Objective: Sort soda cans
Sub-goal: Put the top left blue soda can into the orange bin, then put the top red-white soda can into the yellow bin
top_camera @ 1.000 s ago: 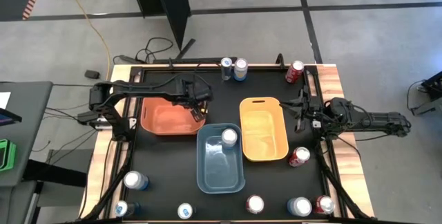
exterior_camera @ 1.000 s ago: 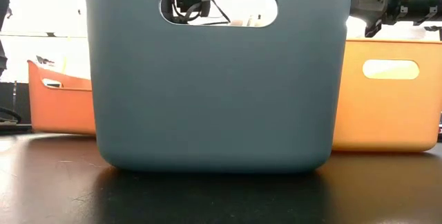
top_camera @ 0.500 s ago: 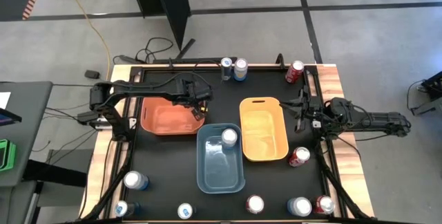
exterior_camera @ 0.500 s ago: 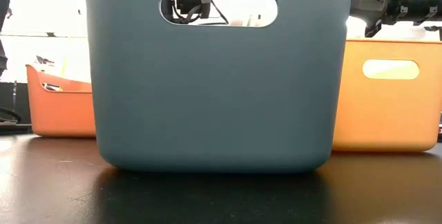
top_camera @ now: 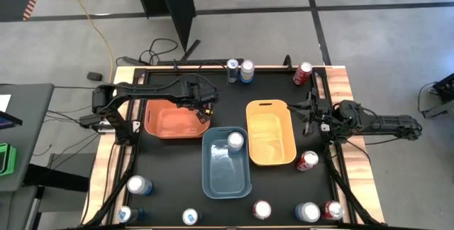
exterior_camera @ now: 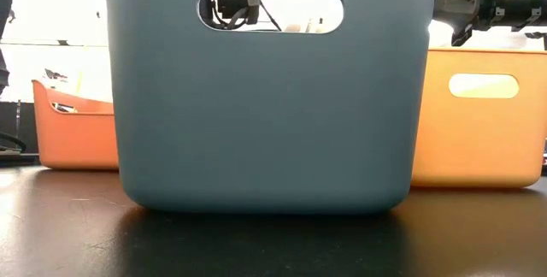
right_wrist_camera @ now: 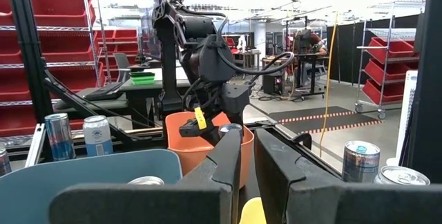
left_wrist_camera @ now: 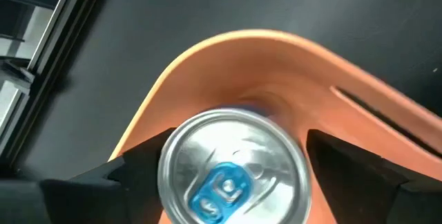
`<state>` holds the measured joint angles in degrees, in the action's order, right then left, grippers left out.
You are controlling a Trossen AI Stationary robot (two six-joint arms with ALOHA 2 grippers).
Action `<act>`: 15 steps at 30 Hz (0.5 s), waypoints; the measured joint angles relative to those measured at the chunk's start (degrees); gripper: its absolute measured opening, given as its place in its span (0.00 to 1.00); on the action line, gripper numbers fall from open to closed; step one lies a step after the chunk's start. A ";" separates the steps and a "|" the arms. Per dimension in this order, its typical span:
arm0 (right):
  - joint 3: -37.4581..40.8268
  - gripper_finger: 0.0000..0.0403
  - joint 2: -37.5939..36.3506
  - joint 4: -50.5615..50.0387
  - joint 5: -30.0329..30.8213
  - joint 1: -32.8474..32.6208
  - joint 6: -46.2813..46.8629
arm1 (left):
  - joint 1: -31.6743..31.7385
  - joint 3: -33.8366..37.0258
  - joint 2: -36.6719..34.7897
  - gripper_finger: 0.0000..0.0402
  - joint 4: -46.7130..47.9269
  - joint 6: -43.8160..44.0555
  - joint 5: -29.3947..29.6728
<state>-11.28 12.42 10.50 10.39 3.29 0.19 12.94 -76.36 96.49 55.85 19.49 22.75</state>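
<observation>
My left gripper [top_camera: 203, 111] is over the far right corner of the red-orange bin [top_camera: 167, 121], shut on a silver-topped soda can with a blue tab [left_wrist_camera: 231, 172]. In the right wrist view that can's top [right_wrist_camera: 231, 128] stands at about rim height. One can [top_camera: 235, 140] stands in the blue bin [top_camera: 225, 177]. The yellow-orange bin [top_camera: 270, 141] holds none that I can see. Other cans stand upright on the table: three at the far edge [top_camera: 247, 70] and several along the near edge [top_camera: 262, 209]. My right gripper [right_wrist_camera: 249, 163] waits shut at the table's right side [top_camera: 306, 113]. My left gripper pinches the can between its two fingers [left_wrist_camera: 138, 165], one on each side of the can's wall just below the top rim [left_wrist_camera: 169, 156]. The fingers come from above, pointing down. The can is upright inside the bin's corner; whether its base touches the bin floor is hidden.
A red can [top_camera: 307, 160] stands between the yellow-orange bin and the right arm, another red one [top_camera: 303, 72] at the far right corner. In the low view the blue bin [exterior_camera: 273, 97] blocks most of the table. Bare black tabletop lies left of the blue bin [top_camera: 167, 170].
</observation>
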 joint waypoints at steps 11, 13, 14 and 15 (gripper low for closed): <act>0.00 0.15 0.00 -0.02 0.00 0.00 -0.03 | -0.29 -2.73 -0.02 0.91 1.07 -1.15 2.35; 0.02 0.15 -0.01 -0.03 0.00 0.00 -0.06 | -0.33 -3.95 -0.02 0.91 1.52 -1.29 2.38; 0.02 0.15 0.00 -0.04 0.00 0.00 -0.07 | -0.33 -4.53 -0.03 0.91 1.83 -1.57 2.38; 0.02 0.15 -0.01 -0.05 0.00 0.00 -0.07 | -0.34 -5.06 -0.07 0.91 2.33 -1.74 2.35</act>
<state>-11.27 12.41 10.45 10.39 3.29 0.12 12.60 -81.42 96.42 58.18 17.75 25.10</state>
